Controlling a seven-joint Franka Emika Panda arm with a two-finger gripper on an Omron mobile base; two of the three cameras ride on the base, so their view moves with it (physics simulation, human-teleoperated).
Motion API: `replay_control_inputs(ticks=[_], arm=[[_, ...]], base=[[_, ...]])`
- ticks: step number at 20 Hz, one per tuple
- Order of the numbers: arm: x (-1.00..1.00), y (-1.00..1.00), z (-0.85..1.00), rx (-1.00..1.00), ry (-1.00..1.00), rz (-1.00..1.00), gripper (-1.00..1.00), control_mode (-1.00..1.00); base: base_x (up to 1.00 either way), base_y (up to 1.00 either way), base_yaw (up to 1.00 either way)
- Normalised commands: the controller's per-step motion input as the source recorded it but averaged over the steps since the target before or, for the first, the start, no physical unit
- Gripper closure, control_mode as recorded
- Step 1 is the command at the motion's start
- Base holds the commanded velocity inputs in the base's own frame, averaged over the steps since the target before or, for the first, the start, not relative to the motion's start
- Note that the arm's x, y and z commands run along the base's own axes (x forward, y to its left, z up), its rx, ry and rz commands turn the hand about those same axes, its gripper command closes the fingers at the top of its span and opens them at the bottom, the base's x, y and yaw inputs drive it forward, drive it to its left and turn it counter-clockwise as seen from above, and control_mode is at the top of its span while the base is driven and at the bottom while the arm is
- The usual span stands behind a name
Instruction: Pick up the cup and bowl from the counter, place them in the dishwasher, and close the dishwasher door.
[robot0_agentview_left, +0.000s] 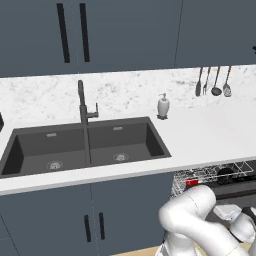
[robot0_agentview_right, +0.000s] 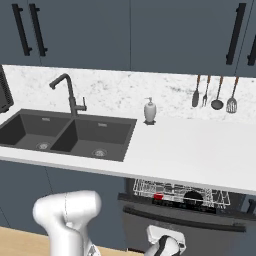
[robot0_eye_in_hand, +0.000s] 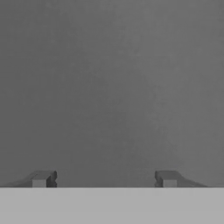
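My gripper (robot0_eye_in_hand: 104, 178) faces a flat dark grey surface at very close range; its fingertips (robot0_eye_in_hand: 40, 179) stand wide apart with nothing between them, so it is open. The arm reaches low in front of the dishwasher door (robot0_agentview_right: 200, 236), which tilts partly up, its black bar handle (robot0_agentview_right: 185, 218) along the top. Above the door the wire rack (robot0_agentview_right: 145, 188) still shows. In the rack lie a small red thing (robot0_agentview_right: 158, 196), which looks like the cup, and a dark rounded thing (robot0_agentview_right: 194, 198), which looks like the bowl. The white counter (robot0_agentview_right: 200, 150) runs above.
A dark double sink (robot0_agentview_right: 20, 131) with a black faucet (robot0_agentview_right: 70, 95) is set into the counter at the left. A white soap dispenser (robot0_agentview_right: 150, 110) stands by the backsplash. Several utensils (robot0_agentview_right: 216, 94) hang on the wall. Slate-blue cupboards (robot0_agentview_left: 115, 215) flank the dishwasher.
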Motion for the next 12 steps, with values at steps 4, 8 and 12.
replay_control_inputs(ticks=[4, 8, 12], arm=[[1.00, 0.02, -0.08, 0.02, -0.08, 0.18, -1.00, -1.00], [1.00, 0.06, -0.10, 0.00, -0.02, 0.15, -1.00, -1.00], [1.00, 0.05, -0.12, 0.00, 0.00, 0.15, -1.00, -1.00]], base=[[0.00, 0.00, 0.00], [0.00, 0.00, 0.00], [0.00, 0.00, 0.00]])
